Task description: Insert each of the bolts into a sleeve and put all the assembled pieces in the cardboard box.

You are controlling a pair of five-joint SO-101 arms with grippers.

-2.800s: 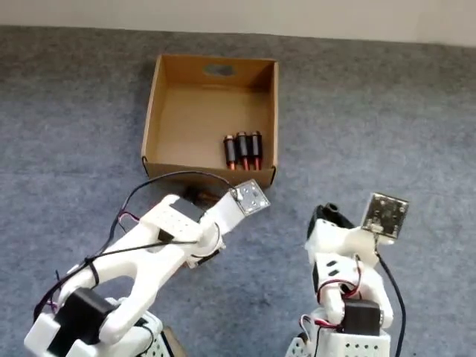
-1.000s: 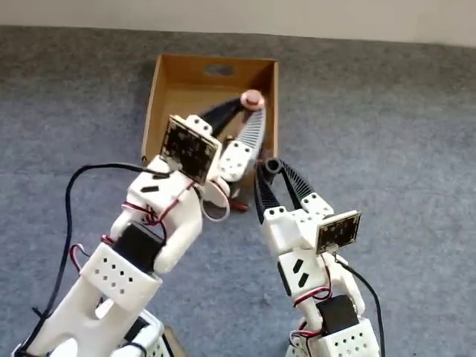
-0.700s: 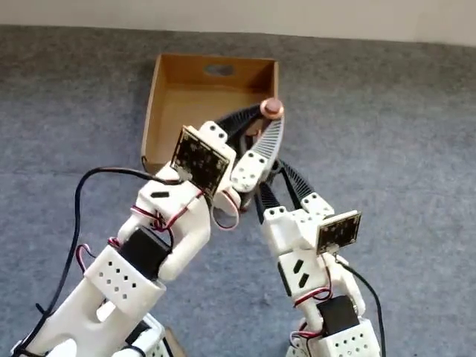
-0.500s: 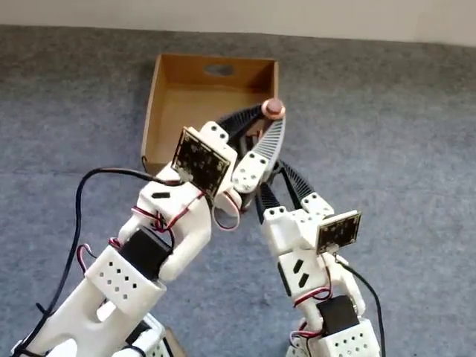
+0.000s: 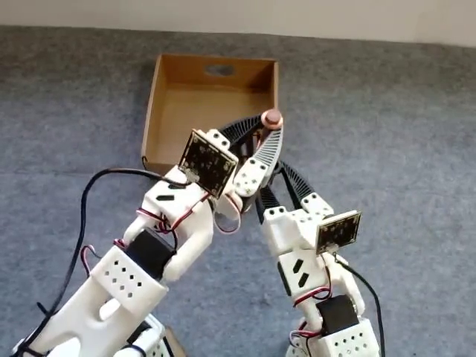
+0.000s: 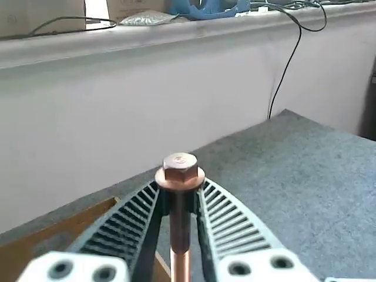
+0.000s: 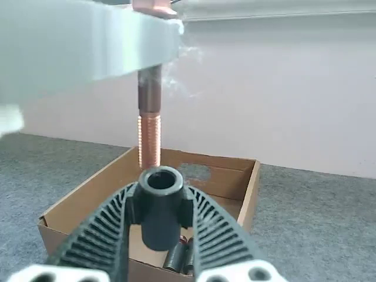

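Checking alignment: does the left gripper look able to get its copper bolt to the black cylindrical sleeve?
Probably yes: the copper bolt hangs upright just above the open-topped black sleeve, nothing between them.

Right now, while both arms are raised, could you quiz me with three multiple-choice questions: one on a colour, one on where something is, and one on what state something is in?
1. What colour is the sleeve?
A) white
B) copper
C) black

2. Where is the bolt?
A) dropped and lying flat
B) held upright in the air by the left arm's fingers
C) pushed fully into the sleeve

3. What are the right arm's fingers doing?
A) shut on the sleeve
B) open and empty
C) shut on the bolt

Answers:
1 C: the short tube is black all over.
2 B: the ribbed fingers clamp its shank, with the head on top.
3 A: both fingers press the sleeve's sides, with its hole facing up.
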